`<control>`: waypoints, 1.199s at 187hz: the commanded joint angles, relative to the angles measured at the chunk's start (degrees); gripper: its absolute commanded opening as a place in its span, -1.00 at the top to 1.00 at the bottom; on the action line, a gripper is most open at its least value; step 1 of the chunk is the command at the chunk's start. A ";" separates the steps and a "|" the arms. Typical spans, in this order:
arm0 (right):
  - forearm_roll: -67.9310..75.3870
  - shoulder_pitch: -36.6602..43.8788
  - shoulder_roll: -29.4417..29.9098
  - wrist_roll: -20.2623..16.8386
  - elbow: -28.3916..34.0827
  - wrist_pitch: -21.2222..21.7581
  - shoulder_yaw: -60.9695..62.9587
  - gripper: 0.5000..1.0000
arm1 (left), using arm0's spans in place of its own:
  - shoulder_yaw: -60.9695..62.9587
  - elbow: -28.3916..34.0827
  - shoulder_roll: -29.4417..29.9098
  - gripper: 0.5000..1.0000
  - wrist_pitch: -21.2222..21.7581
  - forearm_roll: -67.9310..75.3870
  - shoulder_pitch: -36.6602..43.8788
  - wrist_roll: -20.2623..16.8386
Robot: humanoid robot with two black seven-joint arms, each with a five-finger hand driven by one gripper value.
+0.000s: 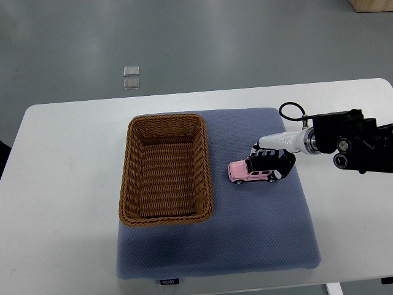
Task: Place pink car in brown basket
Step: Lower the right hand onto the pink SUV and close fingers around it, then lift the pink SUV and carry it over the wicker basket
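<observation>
The pink car (245,171) is a small toy jeep lying on the blue-grey mat (258,233), to the right of the brown wicker basket (166,169). My right hand (271,159) reaches in from the right edge and sits over the car's roof and rear end. Its black fingers (285,163) are curled around the car. The car seems to rest on the mat. The basket is rectangular and holds nothing. The left arm is out of view.
The mat lies on a white table (67,184). Two small clear squares (131,77) lie on the grey floor beyond the table. A black cable loop (291,111) sticks up from my right wrist.
</observation>
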 commanded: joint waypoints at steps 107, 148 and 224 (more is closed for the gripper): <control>0.60 3.06 -2.06 0.17 -0.03 1.09 0.44 1.00 | -0.07 0.00 0.00 -1.00 0.01 0.00 0.00 0.00; 0.86 3.94 -2.59 0.26 -0.03 1.44 0.96 1.00 | 0.02 0.00 0.00 -1.00 0.01 0.00 0.00 0.00; 3.67 7.11 -3.64 0.35 -0.12 1.44 1.14 1.00 | 0.02 0.00 0.00 -1.00 0.01 0.00 0.00 0.00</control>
